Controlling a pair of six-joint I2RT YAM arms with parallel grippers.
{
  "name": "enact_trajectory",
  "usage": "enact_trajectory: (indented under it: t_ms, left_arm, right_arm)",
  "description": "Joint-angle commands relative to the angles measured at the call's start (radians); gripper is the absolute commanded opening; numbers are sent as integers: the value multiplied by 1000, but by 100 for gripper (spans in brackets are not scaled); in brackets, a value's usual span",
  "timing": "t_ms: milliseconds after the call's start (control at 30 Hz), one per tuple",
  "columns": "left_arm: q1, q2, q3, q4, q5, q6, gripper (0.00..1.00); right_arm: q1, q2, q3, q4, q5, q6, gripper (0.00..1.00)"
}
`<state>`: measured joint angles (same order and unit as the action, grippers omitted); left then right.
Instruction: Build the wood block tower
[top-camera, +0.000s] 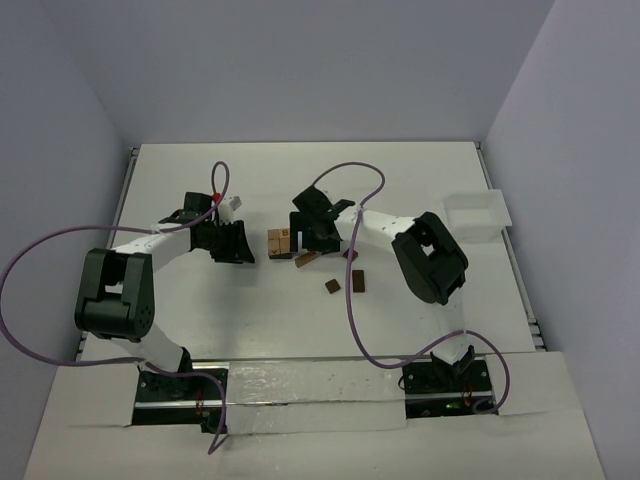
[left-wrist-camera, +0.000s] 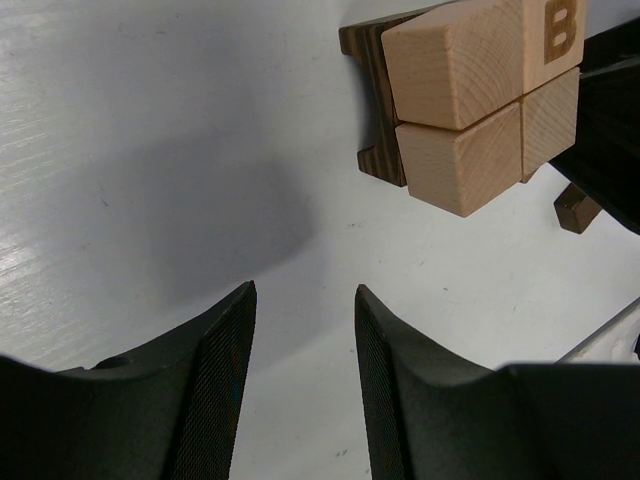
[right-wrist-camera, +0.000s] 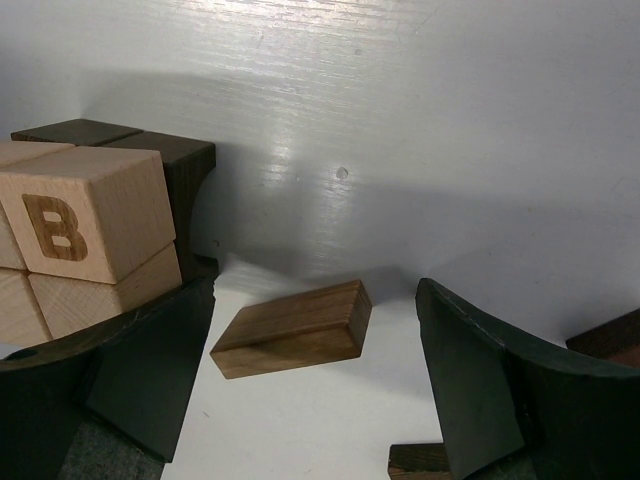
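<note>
The wood block tower (top-camera: 279, 242) stands mid-table: light tan cubes, one marked B, on top of dark brown blocks. It shows in the left wrist view (left-wrist-camera: 480, 100) and the right wrist view (right-wrist-camera: 85, 235). A reddish-brown flat block (right-wrist-camera: 292, 328) lies on the table between my right gripper's open fingers; it also shows in the top view (top-camera: 306, 259). My right gripper (top-camera: 312, 243) is open just right of the tower. My left gripper (top-camera: 236, 244) is open and empty (left-wrist-camera: 305, 300), left of the tower and apart from it.
Two dark brown blocks (top-camera: 333, 286) (top-camera: 358, 281) lie loose in front of the tower. A dark piece (right-wrist-camera: 612, 338) shows at the right edge of the right wrist view. A white tray (top-camera: 476, 214) sits at the far right. Purple cables loop over both arms.
</note>
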<state>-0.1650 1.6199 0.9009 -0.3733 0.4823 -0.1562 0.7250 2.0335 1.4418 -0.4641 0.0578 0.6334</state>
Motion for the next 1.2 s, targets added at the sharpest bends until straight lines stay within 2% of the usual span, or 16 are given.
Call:
enact_trajectory:
  t_ms: [0, 533, 800, 1067, 1167]
  left_arm:
    - [-7, 9, 41, 34, 29, -14, 51]
    - [-39, 51, 78, 51, -36, -36, 54]
    - [-47, 92, 85, 59, -15, -52, 55]
    - [-55, 96, 94, 53, -11, -48, 52]
    - [-56, 48, 62, 63, -20, -38, 50]
  right_arm:
    - [8, 13, 47, 7, -4, 14, 89]
    - [9, 13, 46, 6, -11, 13, 89]
    - [8, 15, 48, 4, -16, 19, 89]
    - [8, 7, 37, 4, -23, 12, 90]
    - [8, -13, 19, 7, -29, 2, 91]
